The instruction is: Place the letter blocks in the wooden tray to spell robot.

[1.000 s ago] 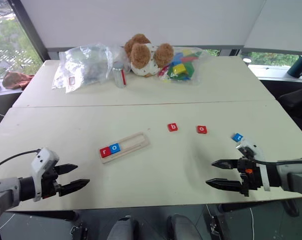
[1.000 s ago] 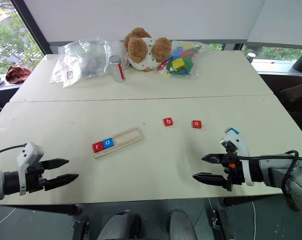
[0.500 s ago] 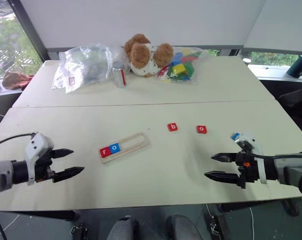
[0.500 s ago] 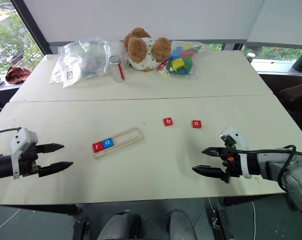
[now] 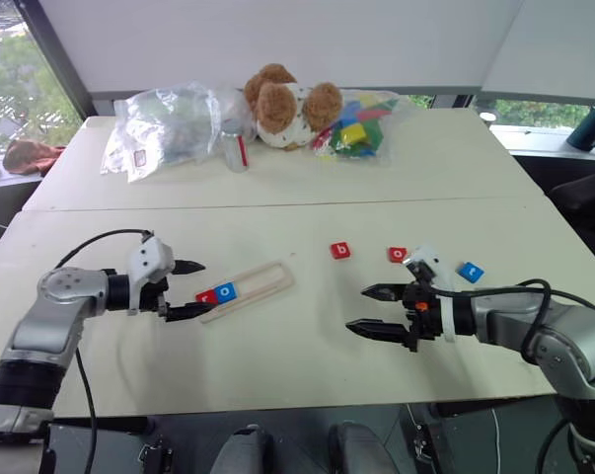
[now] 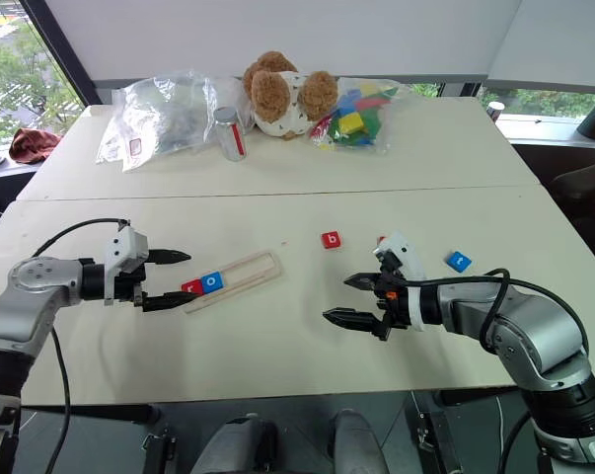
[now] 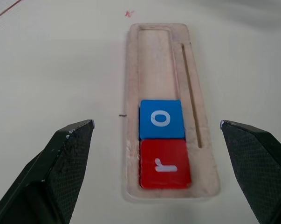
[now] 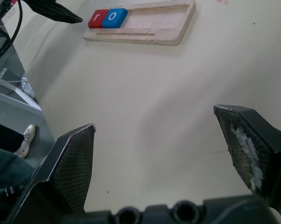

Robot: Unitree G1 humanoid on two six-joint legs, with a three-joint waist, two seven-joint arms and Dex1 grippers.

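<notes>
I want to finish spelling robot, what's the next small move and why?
Probably the open left gripper closes on the tray's near-left end, ready for the red square b tile: the long pale-wood tray already holds red r and blue o, so b comes third.

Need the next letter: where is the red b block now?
The red b block lies loose on the table, between the wooden tray and the red o block, ahead of the right gripper.

The head's two eyes look forward and down from above the near table edge, sharing the whole tabletop. The left wrist camera sits close, facing along its spread fingers (image 7: 61,154) at the wooden tray (image 7: 198,154) lying between them. The right wrist camera looks from farther off, the same tray (image 8: 173,28) beyond its fingertips (image 8: 77,158)
</notes>
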